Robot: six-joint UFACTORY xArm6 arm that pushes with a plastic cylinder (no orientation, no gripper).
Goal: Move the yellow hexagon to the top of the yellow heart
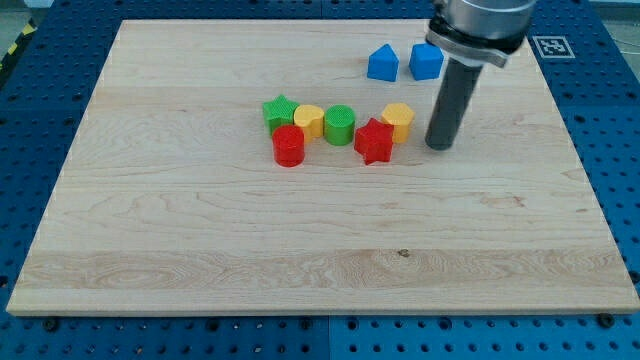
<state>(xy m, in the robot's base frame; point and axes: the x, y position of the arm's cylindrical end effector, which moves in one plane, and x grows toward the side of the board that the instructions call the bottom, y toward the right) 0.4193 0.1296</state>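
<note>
None done: yellow hexagon (399,120) well right of yellow heart (309,120); my tip (439,146) just right of hexagon. No claw fitted.

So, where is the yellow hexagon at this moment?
The yellow hexagon sits right of the board's centre, touching the red star at its lower left, with my tip just to its right, apart from it.

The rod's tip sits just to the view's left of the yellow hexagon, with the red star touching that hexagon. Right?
Not quite. In the camera view my tip is to the view's right of the yellow hexagon, not its left. The red star does touch that hexagon.
</note>
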